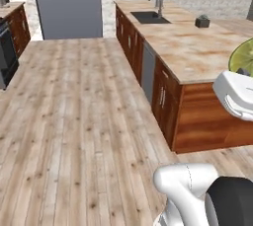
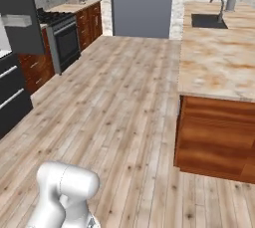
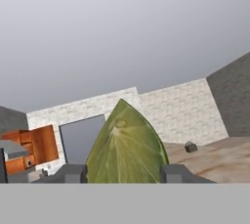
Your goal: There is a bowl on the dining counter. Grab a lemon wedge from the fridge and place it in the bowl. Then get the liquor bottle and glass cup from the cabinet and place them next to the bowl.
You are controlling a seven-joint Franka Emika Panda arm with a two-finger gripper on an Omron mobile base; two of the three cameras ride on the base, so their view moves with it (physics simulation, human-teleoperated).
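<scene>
Lemon wedge (image 3: 127, 147) between jaws, marbled island counter (image 1: 192, 52), plank floor (image 1: 74, 121)

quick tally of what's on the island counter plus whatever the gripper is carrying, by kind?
Sink: 1
Faucet: 1
Small dark object on the counter, too small to identify: 1
Lemon wedge, held between the fingers of the gripper: 1
Grey cylinder beside the faucet: 1
Total: 5

Base cams look fwd from behind, sharing island counter (image 1: 197, 55); hand cam tilted up

green lemon wedge (image 3: 127, 147) — upright btwn pincer (image 3: 126, 173) tips
</scene>
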